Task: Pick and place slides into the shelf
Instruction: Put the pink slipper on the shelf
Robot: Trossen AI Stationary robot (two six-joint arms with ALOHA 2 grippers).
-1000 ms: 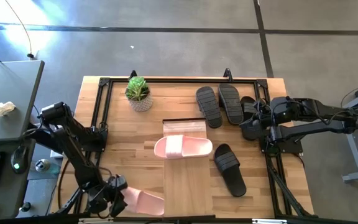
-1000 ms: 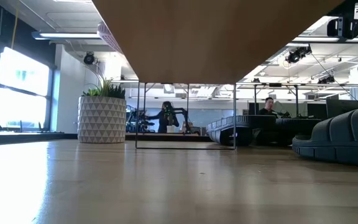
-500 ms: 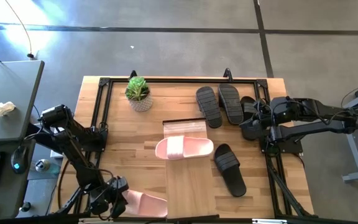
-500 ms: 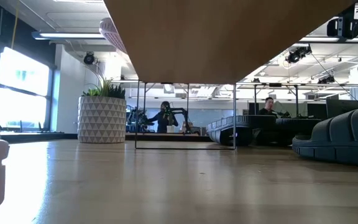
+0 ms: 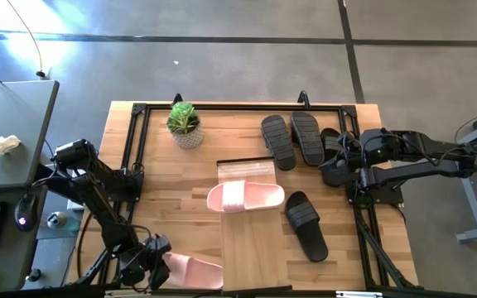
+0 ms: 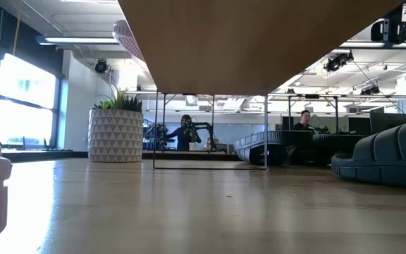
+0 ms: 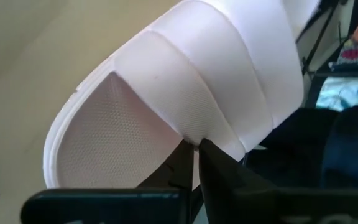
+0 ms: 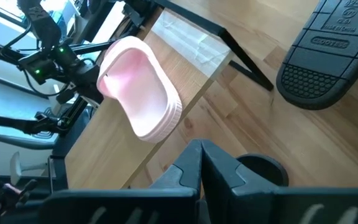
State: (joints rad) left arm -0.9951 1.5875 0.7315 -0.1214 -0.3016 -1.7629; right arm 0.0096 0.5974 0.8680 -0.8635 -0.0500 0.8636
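At the table's near left edge, the left gripper (image 5: 154, 263) is closed and empty at a pale pink slide's (image 5: 195, 270) strap; next, lifting it to the shelf (image 5: 253, 240). The right gripper (image 5: 331, 170) waits, jaws pressed together.

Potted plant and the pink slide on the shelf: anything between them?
Nothing: high view shows bare tabletop between potted plant and pink slide, plus the shelf's far edge.
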